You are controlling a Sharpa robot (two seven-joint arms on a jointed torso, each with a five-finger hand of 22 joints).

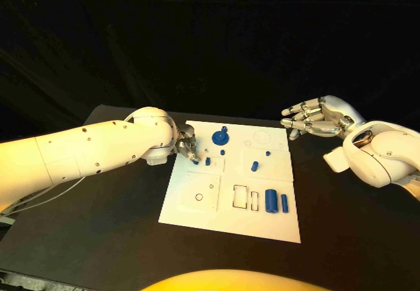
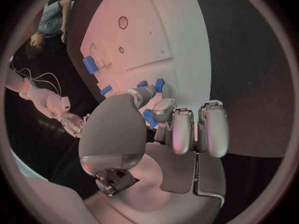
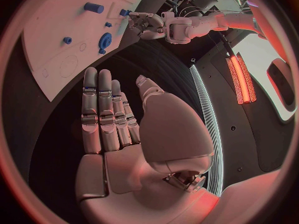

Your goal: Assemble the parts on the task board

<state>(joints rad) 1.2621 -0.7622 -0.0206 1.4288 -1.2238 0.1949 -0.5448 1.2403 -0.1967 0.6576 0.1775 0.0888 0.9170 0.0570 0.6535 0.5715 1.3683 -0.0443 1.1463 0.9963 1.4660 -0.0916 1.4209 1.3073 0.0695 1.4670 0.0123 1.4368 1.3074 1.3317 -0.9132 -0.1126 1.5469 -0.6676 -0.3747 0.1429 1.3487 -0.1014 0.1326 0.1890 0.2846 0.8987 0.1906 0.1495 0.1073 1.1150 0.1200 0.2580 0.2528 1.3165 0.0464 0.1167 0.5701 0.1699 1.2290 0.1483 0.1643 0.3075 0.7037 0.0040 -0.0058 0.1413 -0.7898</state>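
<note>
The white task board [image 1: 197, 209] lies in the middle of the black table. My left hand [image 1: 184, 147] hangs over the board's far left part and pinches a small blue part [image 2: 149, 118] between thumb and a finger. Just beside it a blue peg [image 1: 207, 161] stands in the board, and a round blue gear [image 1: 219, 137] sits further back. Two blue cylinders [image 1: 277, 200] lie side by side at the near right. My right hand [image 1: 318, 119] hovers beyond the board's far right corner, fingers loosely bent and close together, with nothing in it [image 3: 106, 109].
More small blue pegs [image 1: 255, 165] stand in the board's middle. Empty rectangular slots [image 1: 241, 196] and a small round hole [image 1: 198, 197] mark its near half. Bare black table [image 1: 96, 236] surrounds the board on all sides.
</note>
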